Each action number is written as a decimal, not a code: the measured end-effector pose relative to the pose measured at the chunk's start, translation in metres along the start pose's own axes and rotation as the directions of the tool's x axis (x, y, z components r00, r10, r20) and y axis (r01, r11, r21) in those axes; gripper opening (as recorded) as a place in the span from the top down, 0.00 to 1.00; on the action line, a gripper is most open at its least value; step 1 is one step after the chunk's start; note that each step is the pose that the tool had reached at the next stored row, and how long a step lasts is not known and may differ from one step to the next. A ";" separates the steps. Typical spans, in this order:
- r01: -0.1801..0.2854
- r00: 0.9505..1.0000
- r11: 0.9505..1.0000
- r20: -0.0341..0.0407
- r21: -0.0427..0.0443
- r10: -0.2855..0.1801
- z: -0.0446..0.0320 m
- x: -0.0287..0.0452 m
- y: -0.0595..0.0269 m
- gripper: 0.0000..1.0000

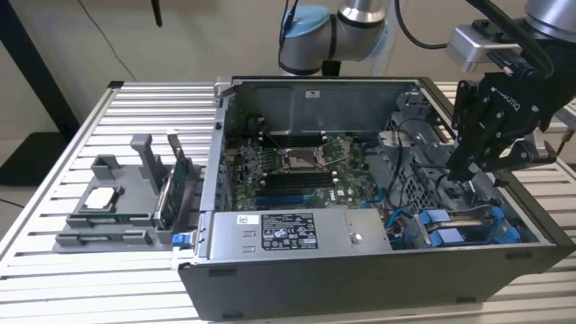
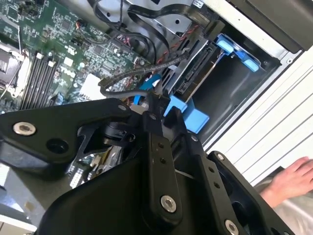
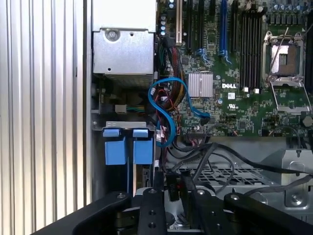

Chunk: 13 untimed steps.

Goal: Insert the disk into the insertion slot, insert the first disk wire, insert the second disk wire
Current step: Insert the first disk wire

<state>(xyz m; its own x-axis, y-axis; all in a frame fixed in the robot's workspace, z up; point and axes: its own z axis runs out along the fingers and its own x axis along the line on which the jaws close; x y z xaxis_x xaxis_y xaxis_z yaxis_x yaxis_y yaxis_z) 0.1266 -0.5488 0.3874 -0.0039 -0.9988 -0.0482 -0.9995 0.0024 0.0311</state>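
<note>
My gripper (image 1: 461, 174) hangs inside the open computer case over the drive cage at the exterior view's right. Its fingers (image 3: 159, 188) stand close together around a black connector of a disk wire (image 3: 174, 187), whose dark cable (image 2: 122, 90) loops away from the fingertips. The disk (image 2: 195, 73) lies in the insertion slot (image 1: 450, 226), framed by bright blue tabs (image 3: 122, 147), with its connector edge facing the motherboard. In the second wrist view my gripper (image 2: 154, 105) is just short of that edge, beside a blue tab (image 2: 188, 115).
A bundle of black cables (image 3: 234, 156) and a blue cable (image 3: 166, 112) crowd the space beside the cage. The power supply (image 1: 297, 229) fills the case's front. A grey holder (image 1: 117, 202) with a green card stands at the exterior view's left. A person's hand (image 2: 293, 181) rests outside the case.
</note>
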 end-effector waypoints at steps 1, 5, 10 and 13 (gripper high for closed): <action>0.000 1.000 1.000 0.000 0.000 0.000 -0.0001 0.0000 0.0000 0.74; 0.000 1.000 1.000 0.001 0.000 0.000 -0.0001 0.0000 0.0000 0.81; 0.000 1.000 1.000 0.001 0.000 0.000 -0.0001 0.0000 0.0000 0.81; 0.000 1.000 1.000 0.001 0.000 0.000 0.0001 0.0003 -0.0003 0.81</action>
<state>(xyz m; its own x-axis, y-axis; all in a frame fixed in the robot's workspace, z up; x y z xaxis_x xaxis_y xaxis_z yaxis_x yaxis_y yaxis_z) 0.1269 -0.5491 0.3873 -0.0039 -0.9988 -0.0492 -0.9995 0.0024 0.0312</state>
